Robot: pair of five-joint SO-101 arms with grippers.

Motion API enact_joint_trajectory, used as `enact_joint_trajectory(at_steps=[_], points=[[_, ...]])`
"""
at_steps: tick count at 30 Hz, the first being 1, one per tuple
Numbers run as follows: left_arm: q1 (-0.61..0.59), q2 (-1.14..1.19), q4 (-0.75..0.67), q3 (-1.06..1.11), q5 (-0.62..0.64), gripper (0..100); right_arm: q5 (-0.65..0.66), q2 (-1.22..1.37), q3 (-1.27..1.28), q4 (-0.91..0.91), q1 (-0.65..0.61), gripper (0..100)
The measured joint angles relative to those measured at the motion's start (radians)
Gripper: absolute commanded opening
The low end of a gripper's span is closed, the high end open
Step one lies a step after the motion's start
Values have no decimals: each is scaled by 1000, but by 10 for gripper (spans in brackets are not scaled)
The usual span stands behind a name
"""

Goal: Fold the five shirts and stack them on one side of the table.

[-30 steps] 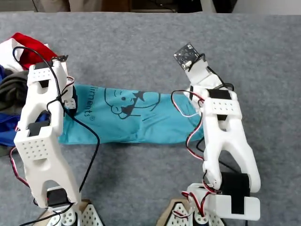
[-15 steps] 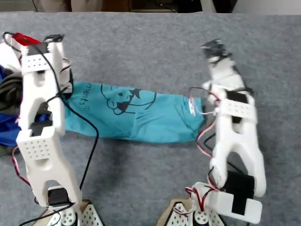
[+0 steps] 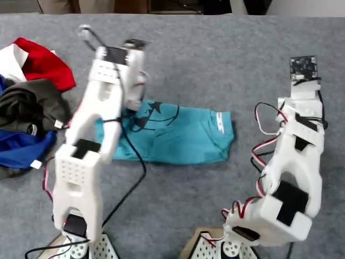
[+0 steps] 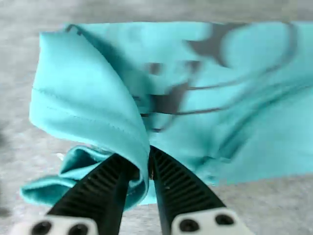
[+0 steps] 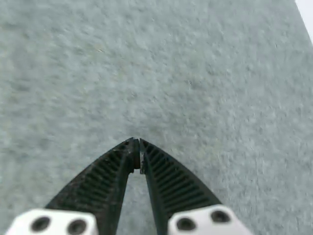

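Bases: both arms mounted at the near edge of the grey surface (image 3: pixel 215 54), side by side.
Right arm (image 3: pixel 296 162): stretches away from its base along the right side, well apart from all cloth.
Left arm (image 3: pixel 89 145): leans from its base out over the left end of the teal shirt (image 3: pixel 183 135).
Teal shirt: lies mid-surface as a long band running left to right, dark print facing up towards its left half, a small white label near its right end.
Left jaws: closed tight on a fold of the teal shirt's hemmed edge; in the left wrist view the pinched cloth bunches up between the black ribbed fingers (image 4: pixel 105 183), below the printed area.
Blue shirt (image 3: pixel 21 148): crumpled at the left edge, nearest of the pile, apart from the teal shirt.
Dark shirt (image 3: pixel 29 105): heaped just behind the blue one, touching it.
Red shirt (image 3: pixel 40 62): farthest of the pile, with white cloth beside it.
Right jaws: tips pressed together with nothing between them, held over bare surface at the far right.
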Motion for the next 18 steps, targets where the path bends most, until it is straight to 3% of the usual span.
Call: enact_joint_trajectory(at_steps=[5,18], points=[[150,0,0,-14,25,20,0,52,-51,0,54,9],[333,0,5,-143,98,21,0,64,-61,-3,69,9]])
